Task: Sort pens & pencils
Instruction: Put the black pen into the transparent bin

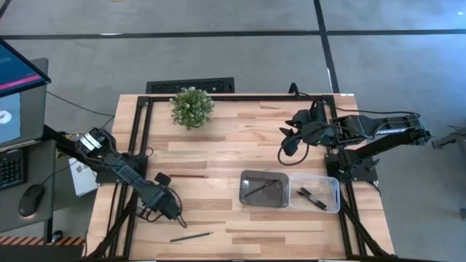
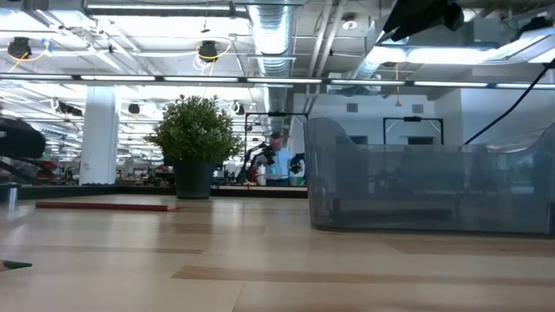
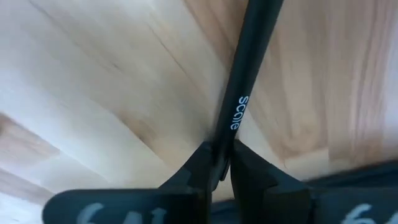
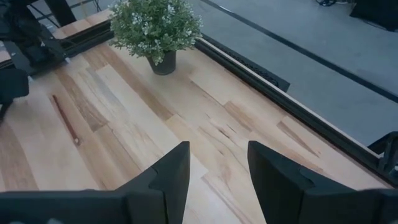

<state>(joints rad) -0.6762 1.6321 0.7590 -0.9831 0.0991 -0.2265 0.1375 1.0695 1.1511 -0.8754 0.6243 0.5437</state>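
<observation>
My left gripper [image 1: 172, 209] is near the table's near left corner, shut on a black pen [image 3: 239, 93] with white lettering, seen in the left wrist view. My right gripper [image 1: 288, 140] is open and empty, high above the table's far right part; its fingers show in the right wrist view [image 4: 217, 177]. A greenish pencil [image 1: 191, 236] lies flat near the near edge. A reddish pencil [image 4: 64, 118] lies flat on the wood left of centre. The grey plastic tray [image 1: 247, 198] holds one thin pencil [image 1: 259, 188]. The clear box [image 1: 333, 191] holds black pens [image 1: 312, 197]. My left gripper pinches the black pen between its two fingertips, at a spot on the shaft [image 3: 222, 146] just below the lettering. The pen runs on ahead of the fingers, roughly in line with them, over the wood. Whether its far end rests on the table does not show.
A small potted plant [image 1: 192, 107] stands at the far side of the table, left of centre. Black frame rails [image 1: 143, 138] run along the table's sides. A monitor, keyboard and mouse [image 1: 30, 200] are on a stand left of the table.
</observation>
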